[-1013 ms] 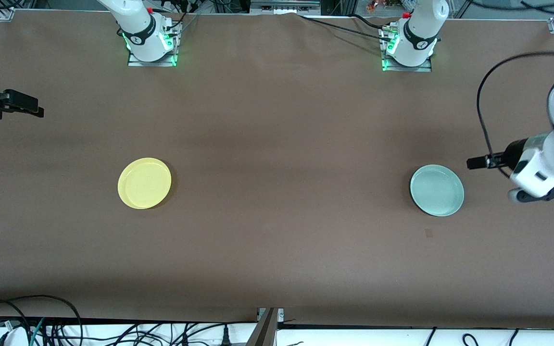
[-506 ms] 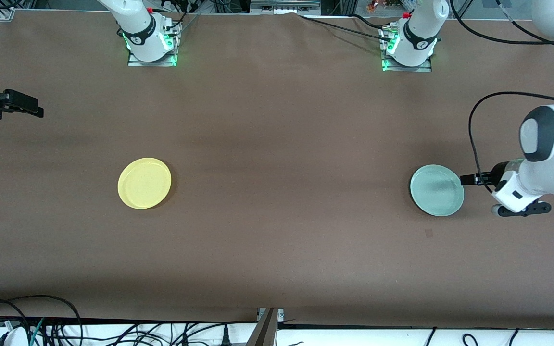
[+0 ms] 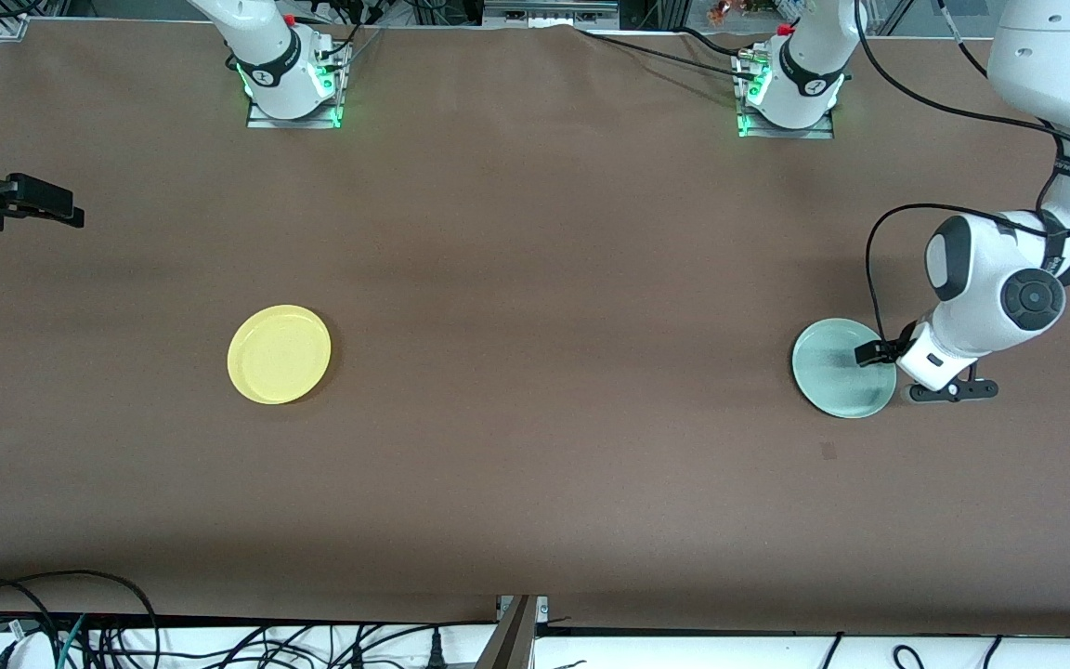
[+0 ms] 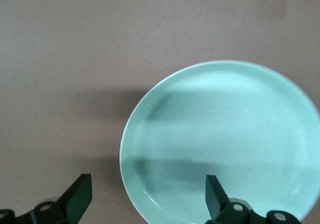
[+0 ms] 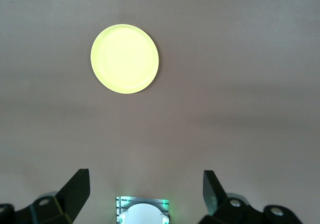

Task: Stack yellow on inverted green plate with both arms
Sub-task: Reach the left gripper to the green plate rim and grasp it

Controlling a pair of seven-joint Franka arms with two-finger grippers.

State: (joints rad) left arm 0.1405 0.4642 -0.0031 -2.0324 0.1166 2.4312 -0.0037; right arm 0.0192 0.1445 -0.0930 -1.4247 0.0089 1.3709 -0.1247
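The yellow plate [image 3: 280, 354] lies rim up on the brown table toward the right arm's end; it also shows in the right wrist view [image 5: 125, 58]. The green plate [image 3: 841, 370] lies rim up toward the left arm's end. My left gripper [image 3: 873, 352] is open and low at the plate's edge, on the side toward the left arm's end. In the left wrist view the left gripper [image 4: 146, 200] straddles the green plate's [image 4: 225, 134] rim, one finger over the plate, one over the table. My right gripper [image 3: 57, 206] is open and empty, waiting high over the right arm's end of the table [image 5: 145, 189].
The arm bases [image 3: 292, 79] [image 3: 788, 88] stand along the table's edge farthest from the front camera. Loose cables [image 3: 80, 623] lie below the nearest edge. A small dark mark [image 3: 828, 451] is on the table, nearer to the camera than the green plate.
My left arm has swung in from the table's end and brought its gripper to the green plate's rim. The right arm and both plates have not moved.
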